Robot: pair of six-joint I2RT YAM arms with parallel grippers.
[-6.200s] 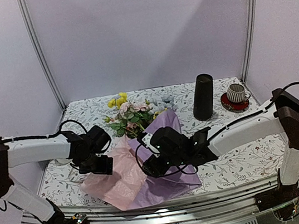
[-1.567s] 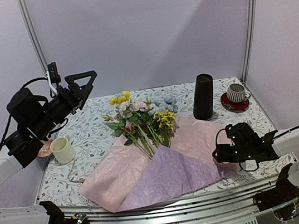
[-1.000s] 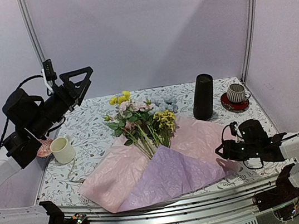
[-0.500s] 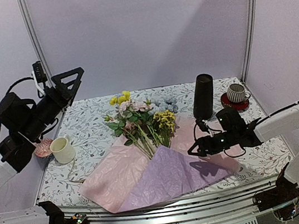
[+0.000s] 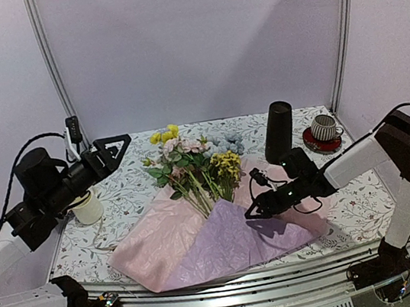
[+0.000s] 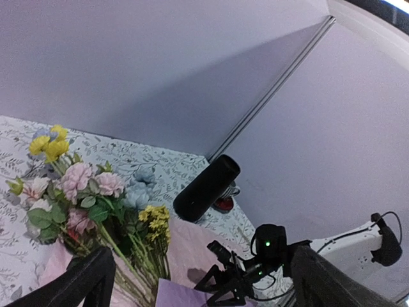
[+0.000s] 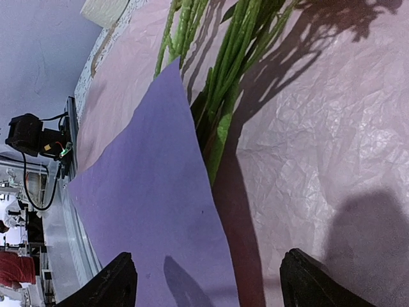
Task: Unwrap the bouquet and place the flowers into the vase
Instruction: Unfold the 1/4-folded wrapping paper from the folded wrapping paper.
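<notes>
From above, we are looking at the bouquet (image 5: 209, 207) lying unwrapped in the middle of the tabletop (image 5: 353, 212). Its pink sheet (image 5: 156, 238) and purple sheet (image 5: 234, 242) are spreading flat toward the near edge. The flowers (image 5: 187, 160) are resting on the pink one, heads pointing to the far edge. The vase (image 5: 279, 133) is standing upright near the far right corner, just beside the pink sheet. A ribbed cup (image 5: 325, 128) is sitting on a red saucer (image 5: 321, 144) in that corner. A cream mug (image 5: 87, 208) is peeking out behind the left arm at the left edge. The left gripper (image 5: 115, 147) is hanging high above the left edge, jaws wide apart and empty. The right gripper (image 5: 251, 195) is hovering low over the pink sheet, just right of the stems, jaws apart and gripping nothing.

Through the left wrist camera, we are seeing its two fingers (image 6: 86, 281) standing far apart at the lower corners. Between them are the flowers (image 6: 89, 198), the vase (image 6: 206, 188) and the right gripper (image 6: 217, 281) over the sheets.

Through the right wrist camera, we are looking past spread fingers (image 7: 121, 281) with nothing between them. Green stems (image 7: 220, 83) are running across the pink sheet (image 7: 319, 128) and slipping under the edge of the purple sheet (image 7: 147, 192). We cannot tell whether the fingertips are touching the paper.
</notes>
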